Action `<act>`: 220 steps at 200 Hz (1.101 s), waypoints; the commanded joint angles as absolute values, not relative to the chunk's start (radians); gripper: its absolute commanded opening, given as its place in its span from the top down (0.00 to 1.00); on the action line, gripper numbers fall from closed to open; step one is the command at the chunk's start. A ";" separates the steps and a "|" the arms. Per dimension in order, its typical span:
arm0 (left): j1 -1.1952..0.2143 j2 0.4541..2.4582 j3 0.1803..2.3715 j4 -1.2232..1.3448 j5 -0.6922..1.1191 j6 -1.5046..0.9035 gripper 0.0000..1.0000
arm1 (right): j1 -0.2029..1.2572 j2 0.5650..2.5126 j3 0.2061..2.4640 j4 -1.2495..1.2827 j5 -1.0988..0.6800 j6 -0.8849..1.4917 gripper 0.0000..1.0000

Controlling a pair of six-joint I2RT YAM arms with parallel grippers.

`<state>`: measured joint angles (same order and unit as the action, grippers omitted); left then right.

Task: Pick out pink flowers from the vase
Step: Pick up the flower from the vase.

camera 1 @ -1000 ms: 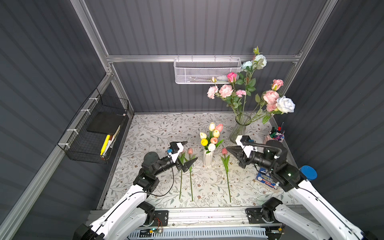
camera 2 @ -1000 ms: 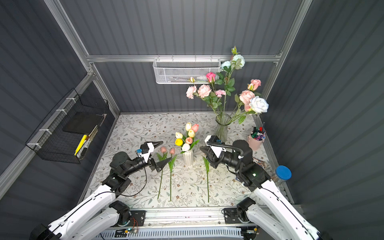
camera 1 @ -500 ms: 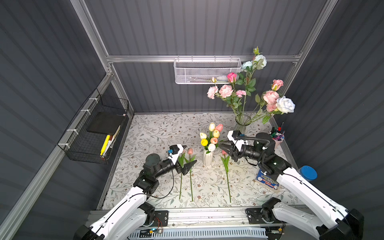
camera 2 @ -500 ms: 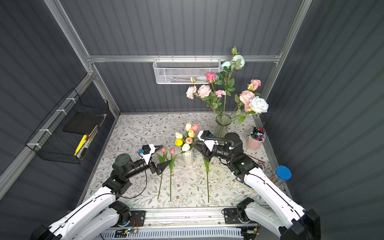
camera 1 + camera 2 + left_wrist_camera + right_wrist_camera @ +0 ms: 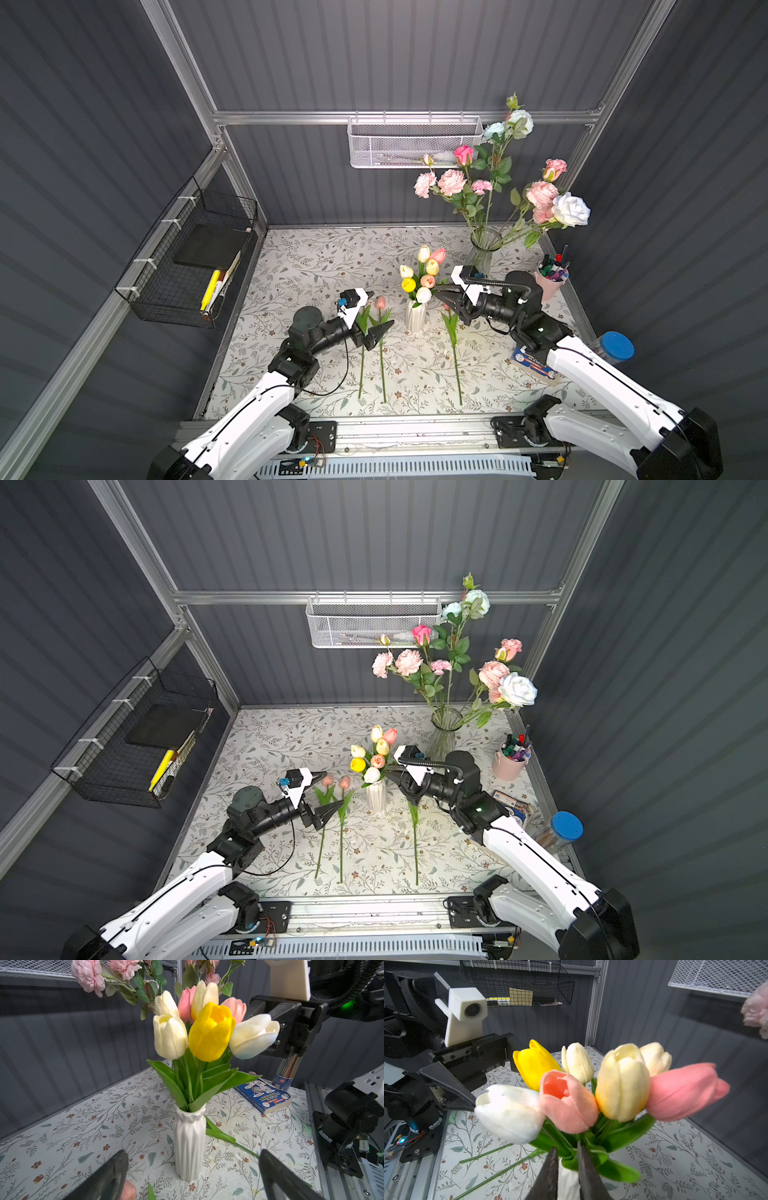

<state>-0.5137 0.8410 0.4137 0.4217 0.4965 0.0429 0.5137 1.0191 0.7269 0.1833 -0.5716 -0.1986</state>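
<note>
Reaching: your right gripper (image 5: 567, 1147), barely parted, faced the white ribbed vase (image 5: 415, 318); left gripper (image 5: 193, 1153) spread wide. Next, one pink tulip (image 5: 566, 1103) needed pinching at its stem, above the vase.

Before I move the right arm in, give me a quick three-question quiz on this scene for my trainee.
1. True or false: the left gripper holds nothing.
2. How many pink tulips stand in the white vase?
3. Loose tulips lying on the table: A one, B three, C five?
Key: 1 true; 2 two; 3 B.
</note>
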 commanded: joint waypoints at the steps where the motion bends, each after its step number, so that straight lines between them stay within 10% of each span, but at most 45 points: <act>1: -0.517 0.848 0.426 0.417 0.500 0.031 0.01 | 0.520 1.043 0.729 0.247 -0.563 -0.194 0.76; 220: -0.517 0.861 0.434 0.414 0.488 0.030 0.01 | 0.595 1.159 0.774 0.353 -0.411 -0.240 0.73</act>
<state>-0.5137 0.8623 0.4137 0.4183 0.4927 0.0399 0.5873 1.1496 0.7391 0.3191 -0.4229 -0.2363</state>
